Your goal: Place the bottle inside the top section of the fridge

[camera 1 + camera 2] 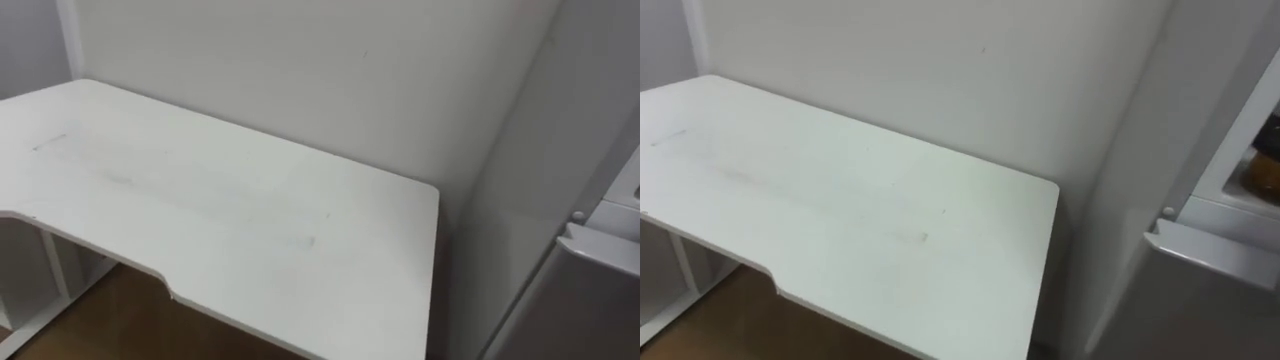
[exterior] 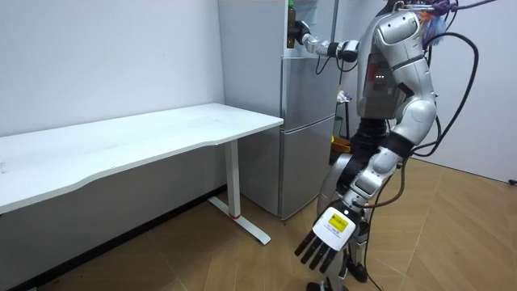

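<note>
In the left eye view the white table (image 1: pixel 200 200) spreads from nine o'clock to the middle with nothing on it. The fridge (image 1: pixel 585 290) comes in at four o'clock, hard against the table's far end, so the head seems turned more toward the table than toward the work. In the room view the robot stands just before the fridge, at three o'clock from the table. Its right hand (image 2: pixel 303 34) is raised to the upper fridge at twelve o'clock, a reach that suits setting something inside at shelf height. Its fingers are curled. The left hand (image 2: pixel 326 236) hangs low at six o'clock, fingers straight and holding nothing, probably kept clear because one arm is enough for this job. I cannot pick out the bottle for sure. A small green shape (image 2: pixel 291 8) just above the right hand may be it. In the right eye view the upper compartment (image 1: pixel 1252 165) stands open at three o'clock, something dark and orange dim within.
</note>
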